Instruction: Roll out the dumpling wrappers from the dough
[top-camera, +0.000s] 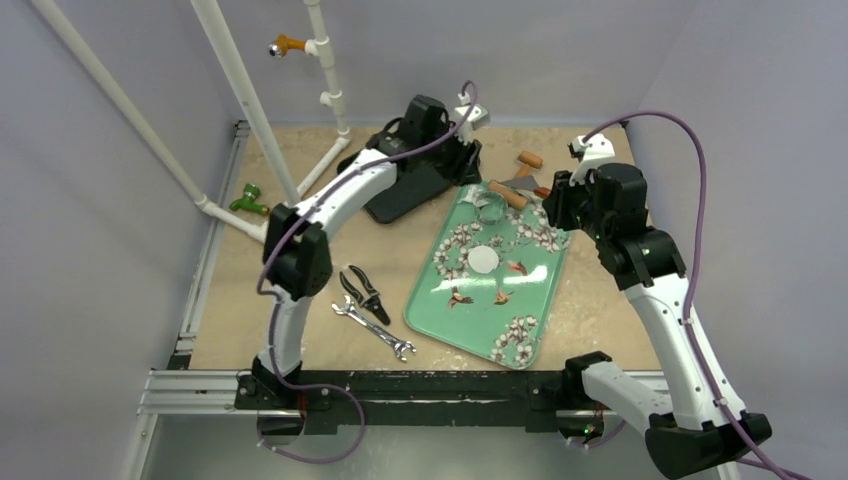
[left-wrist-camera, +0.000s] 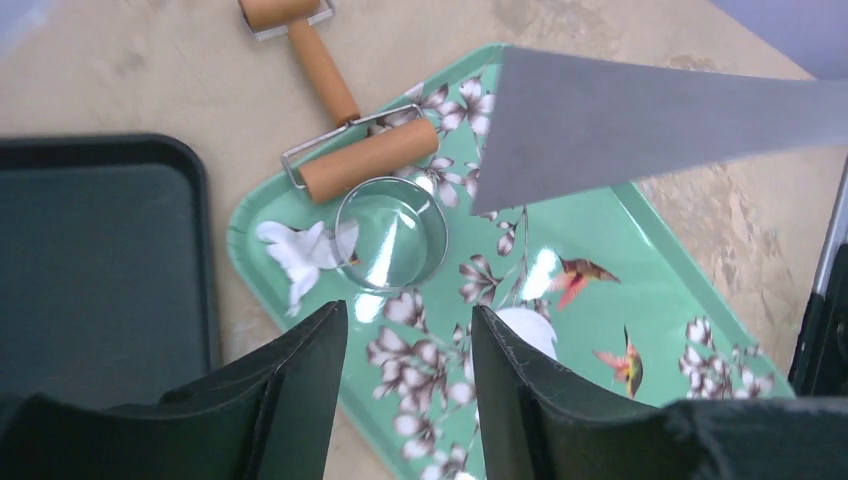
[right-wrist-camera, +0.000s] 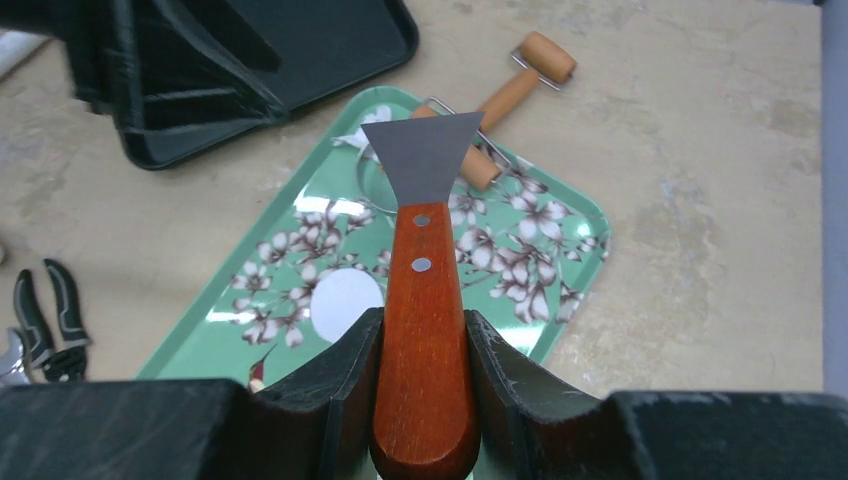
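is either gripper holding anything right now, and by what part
The right gripper clamps a scraper by its wooden handle, with the blade pointing away from it. The left gripper is open and holds nothing.

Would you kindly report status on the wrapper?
Left fingers open, empty. Right fingers shut on wooden-handled steel scraper. Round white dough wrapper flat on green floral tray, uncovered.
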